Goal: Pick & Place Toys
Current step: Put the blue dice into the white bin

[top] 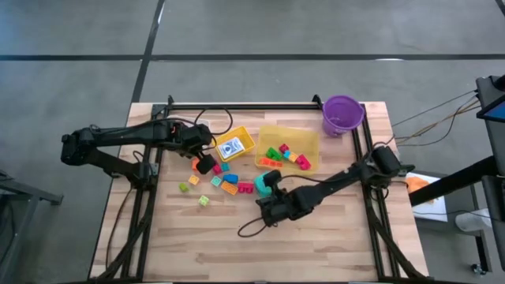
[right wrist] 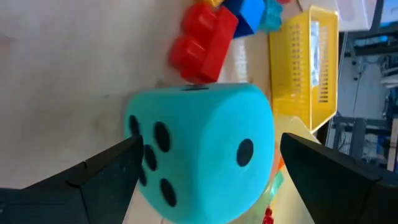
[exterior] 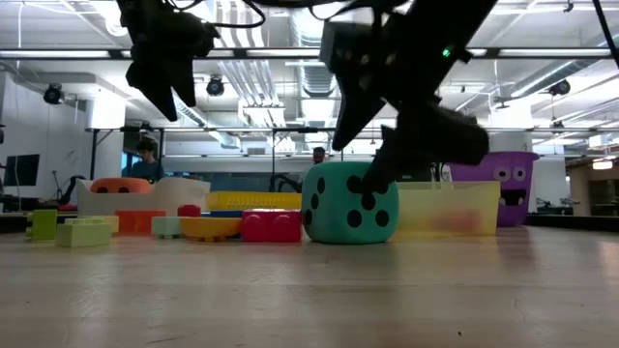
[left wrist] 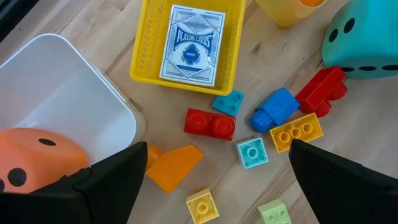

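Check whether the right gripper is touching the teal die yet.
Apart. The right wrist view shows the right gripper open, its fingers flanking the teal die with gaps on both sides.

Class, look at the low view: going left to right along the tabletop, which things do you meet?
Green bricks → white bin holding the orange die → red brick → teal die → clear bin → purple bucket.

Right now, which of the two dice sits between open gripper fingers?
The teal die, on the bare table between the right gripper's open fingers. The orange die lies inside the white bin.
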